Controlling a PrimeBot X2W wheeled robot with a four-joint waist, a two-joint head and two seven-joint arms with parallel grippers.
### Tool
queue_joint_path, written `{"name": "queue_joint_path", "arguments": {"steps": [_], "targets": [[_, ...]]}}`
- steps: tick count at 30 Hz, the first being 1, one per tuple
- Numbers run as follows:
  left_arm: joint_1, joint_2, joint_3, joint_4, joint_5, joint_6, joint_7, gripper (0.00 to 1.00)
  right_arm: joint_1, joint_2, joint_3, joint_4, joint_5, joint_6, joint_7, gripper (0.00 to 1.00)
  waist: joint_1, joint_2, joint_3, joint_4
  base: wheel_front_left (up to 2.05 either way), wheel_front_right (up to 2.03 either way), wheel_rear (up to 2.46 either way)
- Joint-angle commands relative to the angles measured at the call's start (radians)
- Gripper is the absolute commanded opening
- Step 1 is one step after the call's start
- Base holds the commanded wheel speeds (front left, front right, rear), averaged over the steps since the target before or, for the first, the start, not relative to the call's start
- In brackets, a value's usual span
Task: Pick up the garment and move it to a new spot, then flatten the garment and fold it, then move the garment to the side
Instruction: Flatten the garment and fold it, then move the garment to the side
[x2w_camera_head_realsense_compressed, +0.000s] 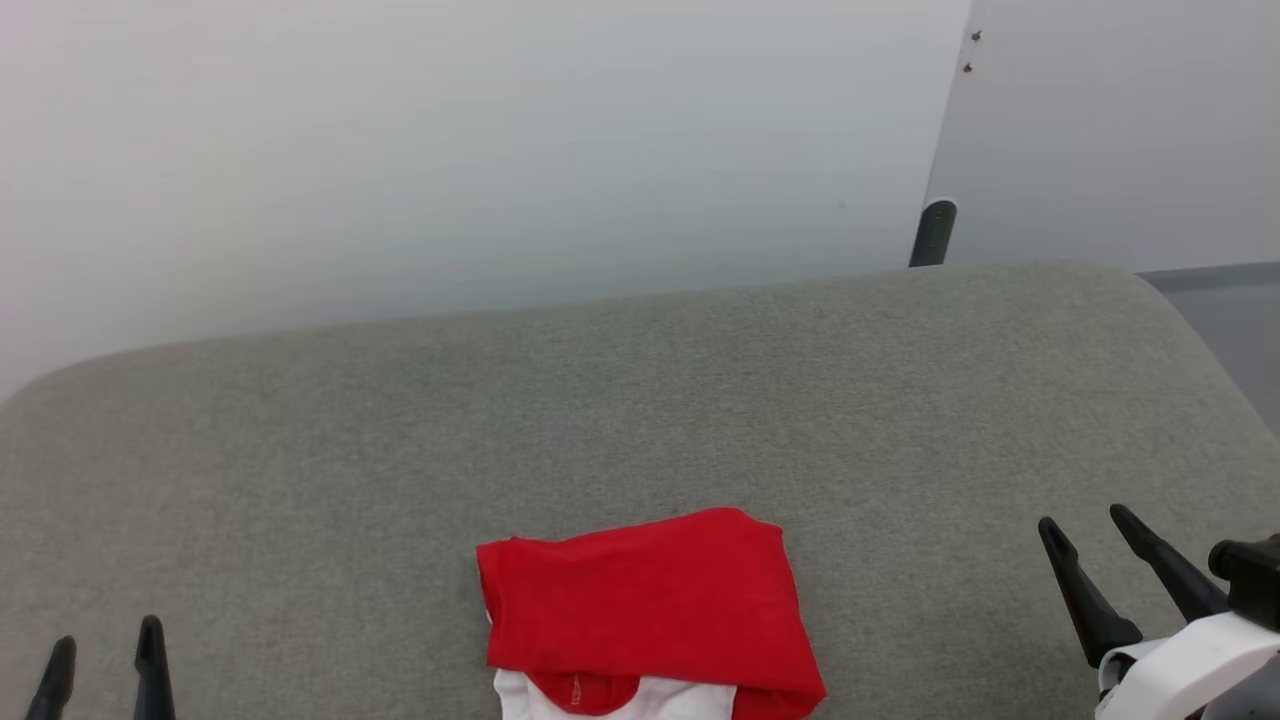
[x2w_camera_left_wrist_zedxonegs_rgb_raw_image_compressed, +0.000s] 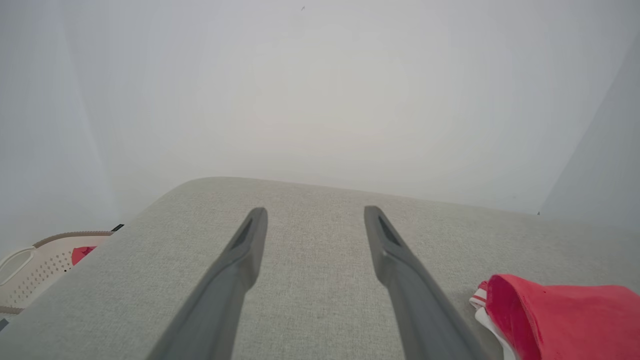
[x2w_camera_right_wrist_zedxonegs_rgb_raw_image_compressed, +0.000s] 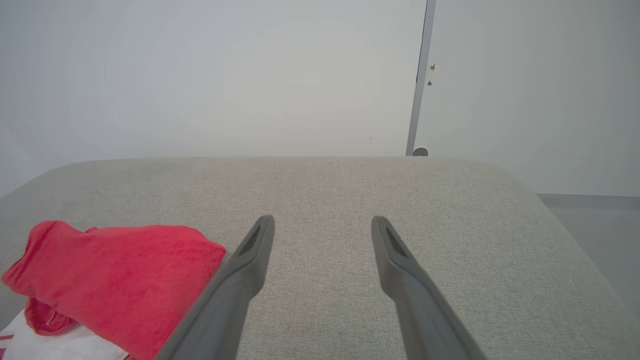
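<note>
**Garment lying folded at the near edge, both grippers empty**

We are looking at the garment (x2w_camera_head_realsense_compressed: 650, 610) lying as a folded red bundle on the grey padded surface (x2w_camera_head_realsense_compressed: 640, 400), at the middle of its near side. A white panel is peeking out from under it, but the head view's bottom edge is cutting that panel off, so we cannot tell how far it runs. The left gripper (x2w_camera_head_realsense_compressed: 106, 632) is hovering at the lower left with its fingers spread wide and holding nothing (only their tips are showing there). The right gripper (x2w_camera_head_realsense_compressed: 1082, 516) is standing just as wide and empty at the lower right. Both are sitting well apart from the garment. In the left wrist view a pale perforated basket (x2w_camera_left_wrist_zedxonegs_rgb_raw_image_compressed: 30, 272) is sitting beyond the surface's corner, partly cut off. Something red (x2w_camera_left_wrist_zedxonegs_rgb_raw_image_compressed: 82, 254) is lying inside it, too small for us to make out.
</note>
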Motion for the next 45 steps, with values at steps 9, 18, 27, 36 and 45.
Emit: {"name": "queue_joint_path", "arguments": {"steps": [9, 18, 27, 36, 45], "targets": [[0.012, -0.036, 0.038, 0.002, 0.043, -0.028, -0.004, 1.00, 0.023, 0.020, -0.023, -0.013, -0.019, 0.000, 0.011, 1.00, 0.0000, 0.0000, -0.006, 0.032, 0.00, 0.00, 0.00], [0.003, -0.046, 0.046, 0.010, 0.054, -0.044, -0.004, 1.00, 0.023, 0.030, -0.002, -0.022, -0.015, 0.000, 0.047, 1.00, 0.0000, 0.0000, -0.012, 0.060, 0.00, 0.00, 0.00], [-0.024, -0.035, 0.009, 0.008, 0.059, -0.050, 0.020, 1.00, -0.036, 0.062, 0.075, 0.022, 0.052, 0.000, 0.211, 1.00, 0.0000, 0.0000, 0.021, 0.147, 0.00, 0.00, 0.00], [-0.075, -0.049, -0.053, 0.015, 0.062, -0.061, 0.042, 1.00, -0.079, 0.105, 0.076, 0.096, 0.079, 0.000, 0.452, 1.00, 0.0000, 0.0000, 0.065, 0.239, 0.00, 0.00, 0.00], [-0.124, -0.073, -0.092, 0.050, 0.050, -0.068, 0.030, 1.00, -0.128, 0.170, -0.002, 0.152, 0.013, 0.000, 0.618, 1.00, 0.0000, 0.0000, 0.137, 0.302, 0.00, 0.00, 0.00]]}}
